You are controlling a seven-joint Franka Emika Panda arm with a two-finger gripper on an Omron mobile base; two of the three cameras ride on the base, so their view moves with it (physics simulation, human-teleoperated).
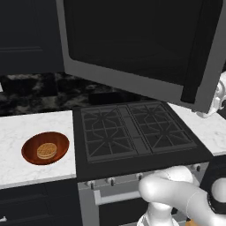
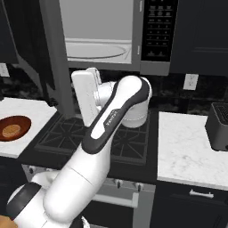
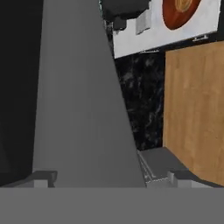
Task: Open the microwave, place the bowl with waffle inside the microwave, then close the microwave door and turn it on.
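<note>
The wide grey-framed microwave door (image 1: 141, 48) with its dark glass window stood swung open, and the two-finger tool (image 3: 109, 179) sat close against its grey edge with both fingertips spread wide, one on each side of that edge, gripping nothing. The shallow glossy reddish-brown bowl (image 1: 45, 148) holding the small golden-tan waffle (image 1: 47, 150) rested on the white marble table (image 1: 26, 128) at about 8 o'clock in the left base view, just left of the black gas stove (image 1: 137, 132) and well apart from the tool.

The likeliest trouble, in my judgement, was the door itself: hanging out over the stove, it lay between the arm and the bowl, so a swing toward the table could push the door further open or catch the arm's elbow on it. A hasty grasp on the bowl's low rim could also tip it and spill the waffle.

The right base view showed the light grey interior of the large grey microwave (image 2: 100, 33) and its black button panel (image 2: 158, 31) at 1 o'clock, which the left base view hid behind the door. The left base view showed the door's dark vertical handle (image 1: 201, 57) and the bowl whole. The hand view gave the door edge up close, with the bowl at about 1 o'clock.
</note>
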